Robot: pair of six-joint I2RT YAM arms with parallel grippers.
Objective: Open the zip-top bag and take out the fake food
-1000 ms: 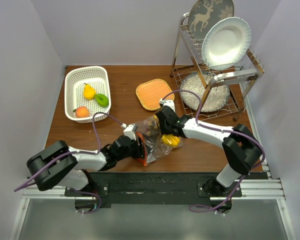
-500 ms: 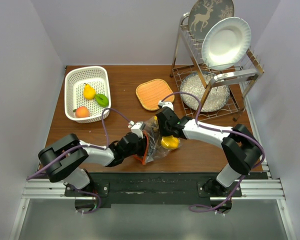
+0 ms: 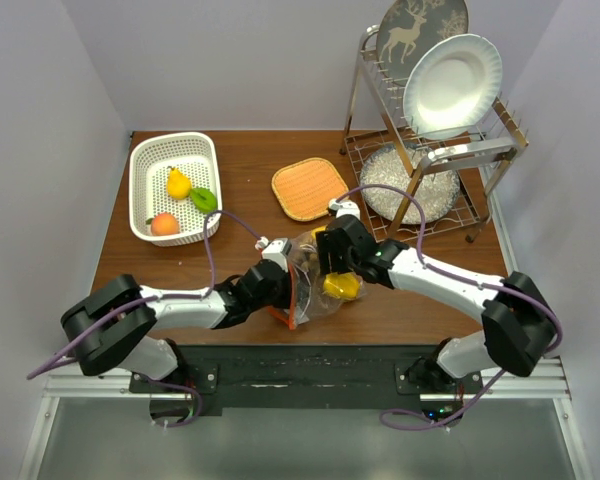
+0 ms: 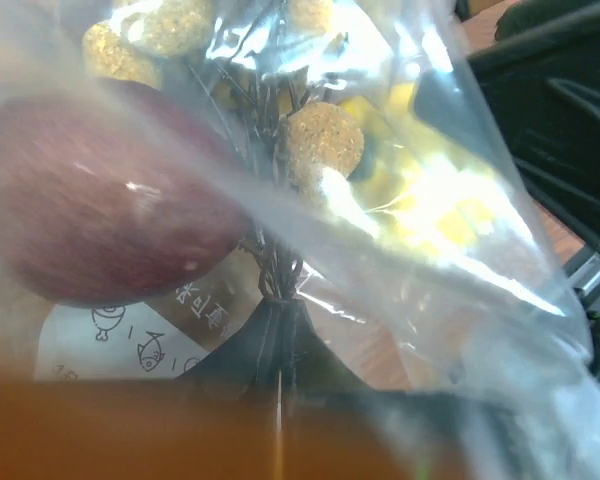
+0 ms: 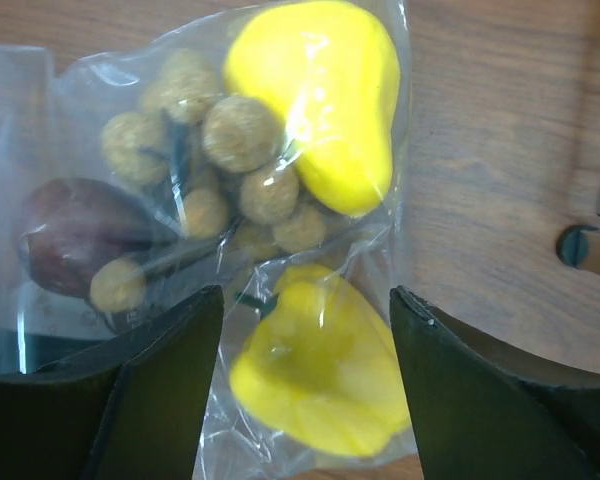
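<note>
The zip-top bag point(image 3: 312, 282) lies crumpled on the table in front of the arms, its orange-red zipper strip point(image 3: 292, 300) toward the left arm. My left gripper point(image 3: 280, 285) is shut on the bag's plastic near that strip point(image 4: 180, 430), with its jaws pinched together point(image 4: 278, 325). Inside the bag are a purple piece point(image 4: 100, 230), a brown cluster point(image 5: 220, 150) and two yellow pieces point(image 5: 315, 100). My right gripper point(image 3: 335, 262) hovers over the bag, open. Its fingers point(image 5: 150, 390) stand on either side of the lower yellow piece point(image 5: 320, 370) without touching it.
A white basket point(image 3: 145, 165) at the back left holds a yellow pear point(image 3: 178, 183), a green piece point(image 3: 204, 199) and an orange peach point(image 3: 163, 224). An orange mat point(image 3: 308, 188) lies behind the bag. A dish rack point(image 3: 435, 175) with a plate point(image 3: 452, 85) stands at the back right.
My left gripper has closed on the bag near its zipper strip. My right gripper has opened over the yellow piece, and its elbow has swung out to the right.
</note>
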